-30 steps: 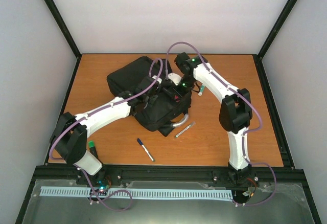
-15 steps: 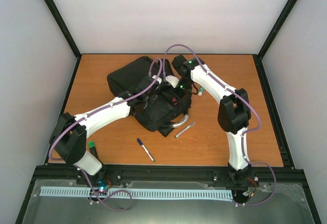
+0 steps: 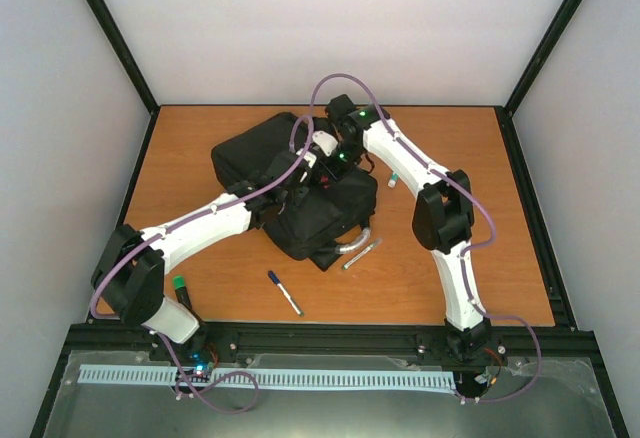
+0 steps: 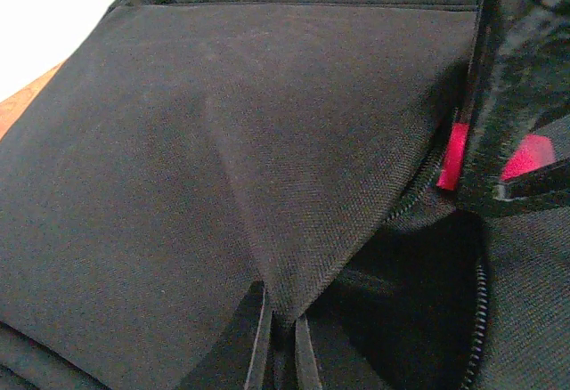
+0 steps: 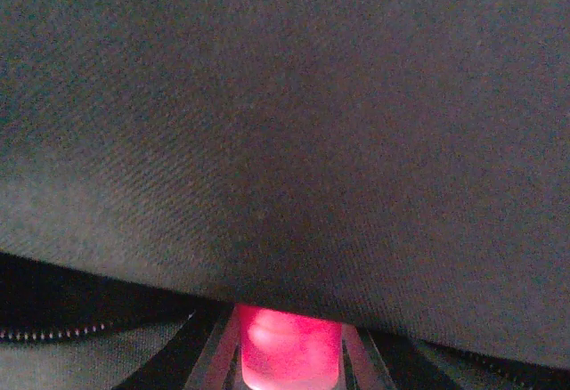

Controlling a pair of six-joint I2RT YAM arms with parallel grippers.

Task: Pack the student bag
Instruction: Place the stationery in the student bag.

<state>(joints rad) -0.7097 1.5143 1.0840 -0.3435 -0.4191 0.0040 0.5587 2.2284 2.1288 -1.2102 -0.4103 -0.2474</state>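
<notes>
The student bag [image 3: 262, 153] is a large black backpack lying mid-table, its grey curved handle [image 3: 352, 242] at the near side. My left gripper [image 3: 303, 182] is shut on a fold of the bag's flap [image 4: 283, 312] and holds it up over the open zipper [image 4: 478, 319]. My right gripper [image 3: 335, 162] is at the bag's opening, shut on a pink-red object [image 5: 289, 353]. The black fabric [image 5: 285, 123] covers the object's far end. The pink-red object also shows in the left wrist view [image 4: 533, 155], between the right fingers.
A blue-capped pen [image 3: 285, 293] and a silver pen [image 3: 362, 253] lie on the wooden table [image 3: 480, 258] near the bag's front. A green-tipped marker [image 3: 394, 177] lies right of the bag. A green-capped item [image 3: 180, 284] stands by the left arm's base.
My right arm has swung left and farther back over the bag, carrying the pink-red object to the opening. My left gripper has kept its hold on the flap.
</notes>
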